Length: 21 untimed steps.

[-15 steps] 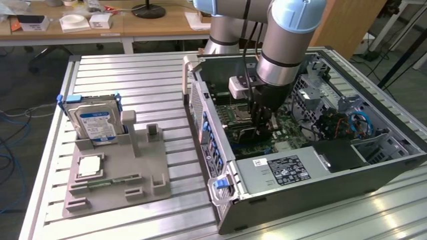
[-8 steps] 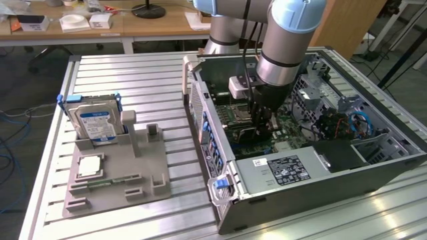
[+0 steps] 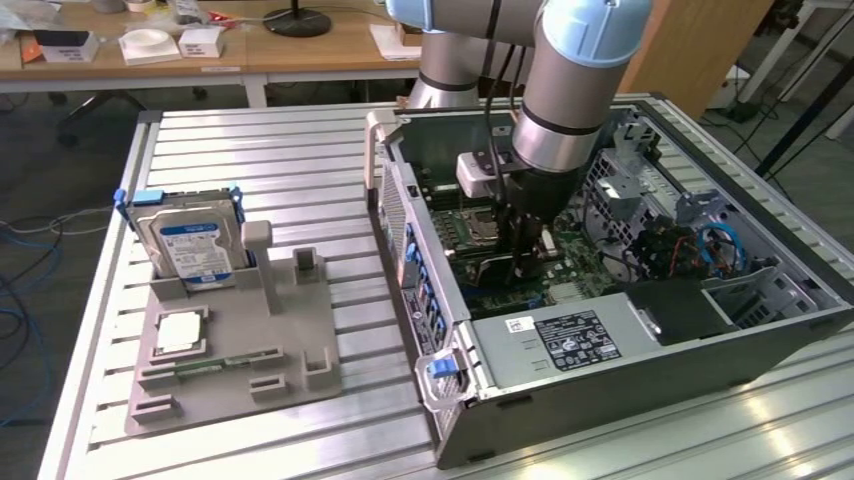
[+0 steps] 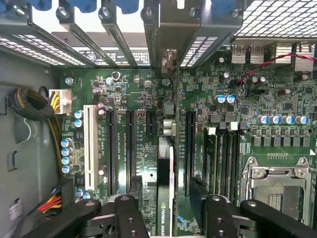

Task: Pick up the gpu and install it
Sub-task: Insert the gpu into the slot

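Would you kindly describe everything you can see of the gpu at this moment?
The gpu is a thin dark card seen edge-on, with white lettering near the end by the gripper and a silvery metal bracket at the far end toward the case's rear slots. It stands on edge over the green motherboard, lined up with the long expansion slots, between the open gripper fingers inside the open computer case. Whether it is fully seated cannot be told.

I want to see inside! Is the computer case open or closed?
Open. The case has no side cover, so its green board shows, and the gripper's open fingers are around the gpu inside.
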Available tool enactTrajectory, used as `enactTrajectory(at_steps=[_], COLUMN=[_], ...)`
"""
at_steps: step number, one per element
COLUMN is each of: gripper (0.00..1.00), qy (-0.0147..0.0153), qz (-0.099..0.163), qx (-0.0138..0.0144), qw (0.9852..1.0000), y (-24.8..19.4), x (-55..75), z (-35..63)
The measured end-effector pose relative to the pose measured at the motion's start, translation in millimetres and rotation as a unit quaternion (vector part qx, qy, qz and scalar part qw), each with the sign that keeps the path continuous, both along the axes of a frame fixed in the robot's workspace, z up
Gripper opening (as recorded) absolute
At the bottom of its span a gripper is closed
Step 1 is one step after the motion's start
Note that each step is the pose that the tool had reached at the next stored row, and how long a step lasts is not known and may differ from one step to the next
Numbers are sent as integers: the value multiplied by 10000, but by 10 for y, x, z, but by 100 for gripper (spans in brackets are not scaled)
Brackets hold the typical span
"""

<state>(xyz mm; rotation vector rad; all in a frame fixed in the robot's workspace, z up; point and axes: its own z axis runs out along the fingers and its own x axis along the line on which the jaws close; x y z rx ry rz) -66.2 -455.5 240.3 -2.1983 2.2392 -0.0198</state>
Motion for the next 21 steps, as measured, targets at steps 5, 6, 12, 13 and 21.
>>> enactTrajectory(at_steps=[5,6,12,13,21], gripper=[51,51,51,51,44], qy=[0,-1,0,-1,-2], qz=[0,-1,0,0,0], qx=[-1,0,0,0,0], qw=[10000,10000,10000,10000,10000], y=[0,0,0,0,0], x=[0,0,0,0,-1], z=[48,83,291,302,302])
